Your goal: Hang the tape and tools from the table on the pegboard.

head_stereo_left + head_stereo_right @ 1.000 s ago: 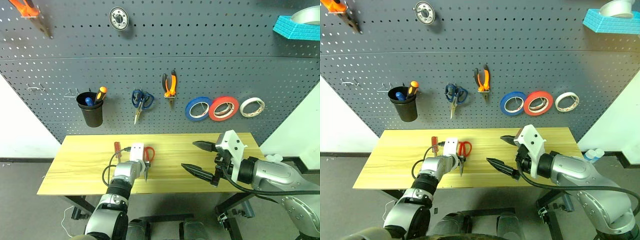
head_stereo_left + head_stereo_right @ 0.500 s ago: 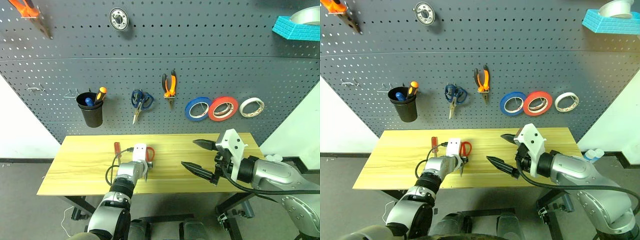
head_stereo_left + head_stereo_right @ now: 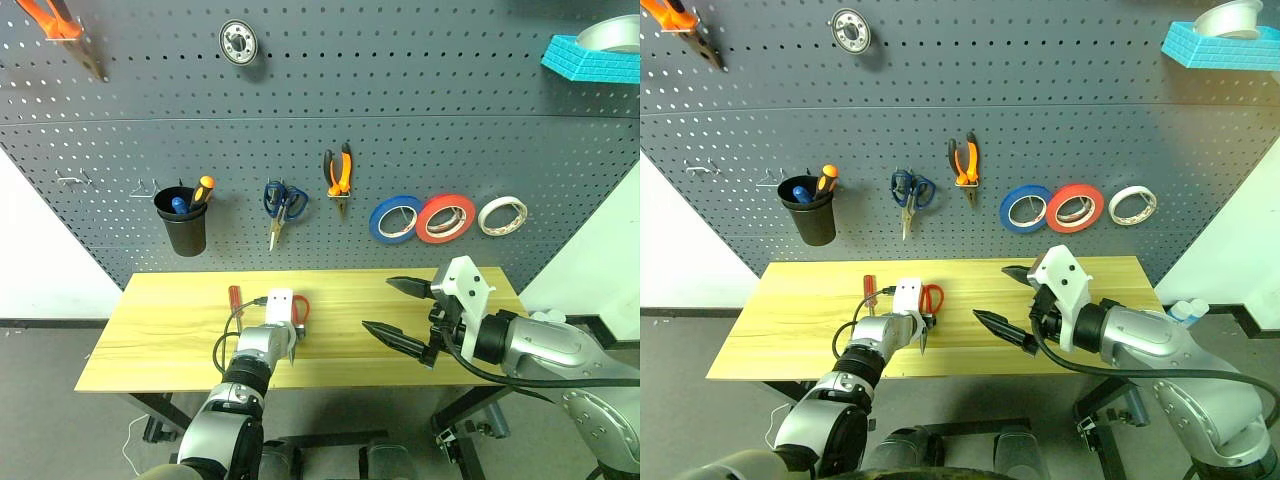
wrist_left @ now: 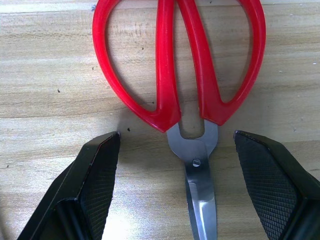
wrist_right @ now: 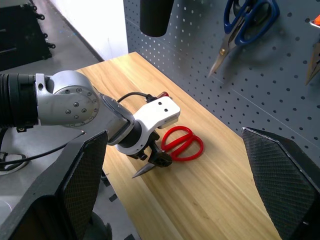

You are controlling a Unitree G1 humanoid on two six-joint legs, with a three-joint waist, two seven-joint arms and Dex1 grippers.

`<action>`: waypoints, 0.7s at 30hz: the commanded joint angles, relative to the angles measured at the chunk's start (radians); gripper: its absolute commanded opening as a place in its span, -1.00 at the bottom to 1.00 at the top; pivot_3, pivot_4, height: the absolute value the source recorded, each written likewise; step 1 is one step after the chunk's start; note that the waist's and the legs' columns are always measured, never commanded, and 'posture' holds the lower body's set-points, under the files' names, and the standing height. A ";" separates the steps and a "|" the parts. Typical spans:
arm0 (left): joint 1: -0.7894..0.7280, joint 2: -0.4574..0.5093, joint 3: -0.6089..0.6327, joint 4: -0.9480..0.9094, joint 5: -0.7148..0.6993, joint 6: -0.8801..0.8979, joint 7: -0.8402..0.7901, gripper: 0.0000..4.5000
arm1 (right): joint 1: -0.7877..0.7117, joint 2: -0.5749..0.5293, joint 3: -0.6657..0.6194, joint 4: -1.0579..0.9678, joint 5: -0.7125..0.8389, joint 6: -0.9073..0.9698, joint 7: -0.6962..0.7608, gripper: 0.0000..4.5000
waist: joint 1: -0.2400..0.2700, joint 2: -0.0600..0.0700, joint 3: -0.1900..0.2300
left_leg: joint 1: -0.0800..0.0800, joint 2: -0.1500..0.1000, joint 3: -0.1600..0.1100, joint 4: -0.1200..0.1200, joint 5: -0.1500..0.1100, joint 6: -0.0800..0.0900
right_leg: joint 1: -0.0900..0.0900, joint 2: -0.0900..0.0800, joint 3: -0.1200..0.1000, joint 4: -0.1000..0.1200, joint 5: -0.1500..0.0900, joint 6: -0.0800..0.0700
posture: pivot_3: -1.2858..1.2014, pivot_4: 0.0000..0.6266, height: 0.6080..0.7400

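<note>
Yellowish wood-grain table below dark grey pegboard. Red-handled scissors lying flat between wide left gripper fingers; red-handled screwdriver at nine o'clock. Red tape, pliers hanging. Right gripper wide, empty.

Blue-handled scissors hang beside a black cup.

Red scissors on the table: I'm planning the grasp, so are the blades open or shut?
Shut. In the left wrist view the red scissors lie flat, handles close together, blades forming one strip below the pivot.
</note>
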 commanded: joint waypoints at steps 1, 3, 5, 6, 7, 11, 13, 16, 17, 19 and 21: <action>-0.010 0.000 0.013 0.024 -0.003 -0.006 0.003 0.61 | -0.010 -0.002 -0.013 -0.034 0.001 -0.017 -0.006 1.00 | 0.000 0.000 0.000 | 0.000 0.000 0.000 0.000 0.000 0.000 | 0.000 0.000 0.000 0.000 0.000 0.000 | -0.15 -1.00 0.09; -0.011 0.000 0.014 0.028 -0.002 -0.009 0.002 0.42 | -0.013 -0.002 -0.011 -0.033 0.000 -0.018 -0.008 1.00 | 0.000 0.000 -0.001 | 0.000 0.000 0.000 0.000 0.000 0.000 | 0.000 0.000 0.000 0.000 0.000 0.000 | -0.15 -1.00 0.09; -0.013 0.001 0.015 0.030 -0.002 -0.010 0.002 0.15 | -0.016 -0.003 -0.009 -0.033 -0.003 -0.019 -0.010 1.00 | 0.000 0.001 -0.001 | 0.000 0.000 0.000 0.000 0.000 0.000 | 0.000 0.000 0.000 0.000 0.000 0.000 | -0.15 -1.00 0.09; -0.014 0.002 0.015 0.032 -0.003 -0.011 0.001 0.00 | -0.019 -0.002 -0.007 -0.034 -0.003 -0.019 -0.012 1.00 | 0.000 0.001 -0.001 | 0.000 0.000 0.000 0.000 0.000 0.000 | 0.000 0.000 0.000 0.000 0.000 0.000 | -0.15 -1.00 0.09; -0.016 0.002 0.015 0.034 -0.003 -0.012 0.000 -0.14 | -0.021 -0.001 -0.005 -0.035 -0.004 -0.019 -0.013 1.00 | 0.000 0.001 -0.001 | 0.000 0.000 0.000 0.000 0.000 0.000 | 0.000 0.000 0.000 0.000 0.000 0.000 | -0.15 -1.00 0.09; -0.020 0.004 0.015 0.040 -0.003 -0.016 -0.002 -0.51 | -0.029 0.001 0.000 -0.033 -0.005 -0.021 -0.016 1.00 | 0.001 0.001 -0.001 | 0.000 0.000 0.000 0.000 0.000 0.000 | 0.001 0.000 0.000 0.000 0.000 0.000 | -0.15 -1.00 0.09; -0.023 0.004 0.016 0.041 -0.004 -0.016 -0.003 -0.51 | -0.035 0.002 0.002 -0.029 -0.008 -0.023 -0.016 1.00 | 0.001 0.001 -0.001 | 0.000 0.000 0.000 0.000 0.000 0.000 | 0.001 0.000 0.000 0.000 0.000 0.000 | -0.15 -1.00 0.09; -0.028 0.006 0.019 0.043 -0.003 -0.019 -0.003 -0.51 | -0.043 0.002 0.008 -0.022 -0.013 -0.026 -0.014 1.00 | 0.000 0.001 -0.001 | 0.000 0.000 0.000 0.000 0.000 0.000 | 0.001 0.000 0.000 0.000 0.000 0.000 | -0.14 -1.00 0.09; -0.029 0.006 0.020 0.043 -0.002 -0.020 -0.004 -0.51 | -0.046 0.002 0.010 -0.020 -0.014 -0.027 -0.014 1.00 | 0.001 0.001 -0.001 | 0.000 0.000 0.000 0.000 0.000 0.000 | 0.001 0.000 0.000 0.000 0.000 0.000 | -0.14 -1.00 0.09; -0.028 0.009 0.015 0.034 0.002 -0.025 -0.009 -0.51 | -0.051 0.003 0.016 -0.016 -0.019 -0.030 -0.013 1.00 | 0.001 0.001 -0.001 | 0.000 0.000 0.000 0.000 0.000 0.000 | 0.001 0.000 0.000 0.000 0.000 0.000 | -0.14 -1.00 0.09; -0.025 0.010 0.004 0.024 0.010 -0.033 -0.015 -0.51 | -0.055 0.004 0.020 -0.011 -0.024 -0.033 -0.011 1.00 | 0.001 0.001 -0.001 | 0.000 0.000 0.000 0.000 0.000 0.000 | 0.001 0.000 0.000 0.000 0.000 0.000 | -0.14 -1.00 0.09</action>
